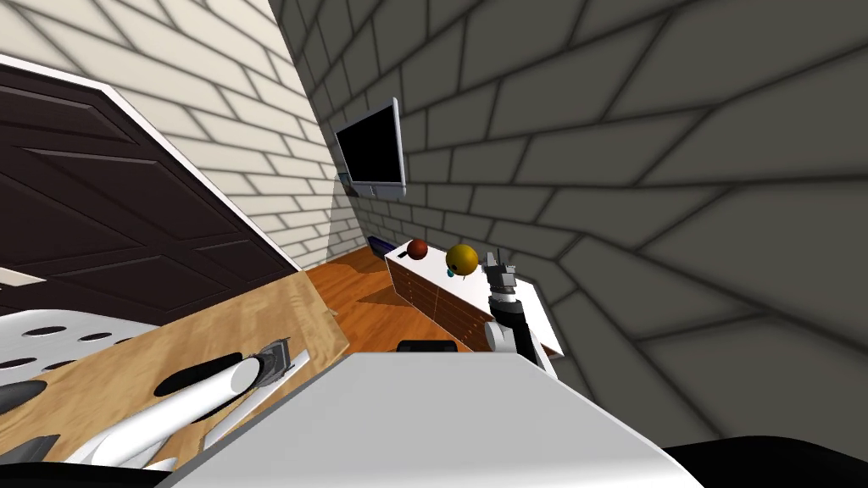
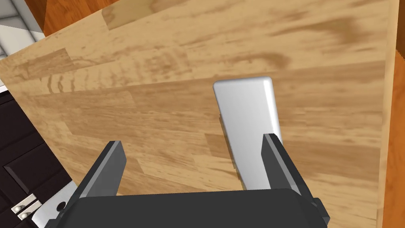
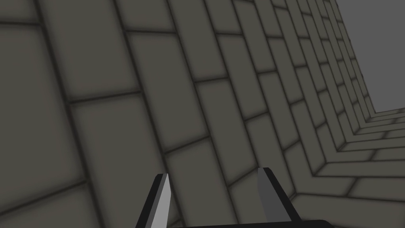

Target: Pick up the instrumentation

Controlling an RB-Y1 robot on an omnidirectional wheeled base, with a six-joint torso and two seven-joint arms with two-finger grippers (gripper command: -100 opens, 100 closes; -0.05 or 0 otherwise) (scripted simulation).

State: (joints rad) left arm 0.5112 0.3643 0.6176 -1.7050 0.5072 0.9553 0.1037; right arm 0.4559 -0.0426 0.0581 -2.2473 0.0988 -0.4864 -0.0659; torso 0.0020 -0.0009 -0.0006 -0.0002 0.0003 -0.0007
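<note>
Holding the left gripper low over a pale wooden desk, fingers spread wide and clamped on nothing. Looking along it at the instrumentation: a flat white slab with rounded corners, lying flat on the desk, its near end partly inside the gap and overlapped by one finger. Cannot tell whether touching there. Bare wood along the slab's other long side, across to the second finger. More bare wood beyond the slab's far end, up to the desk's far edge. Less room on the overlapped side, toward the desk's side edge, with orange-brown floor past it. Off the opposite corner, a dark panelled door.

Holding the right gripper raised at the right, fingers apart and empty. In the head view, placed above a white-topped drawer chest bearing a red ball and a yellow ball. Chest well apart from the desk, open floor between.
</note>
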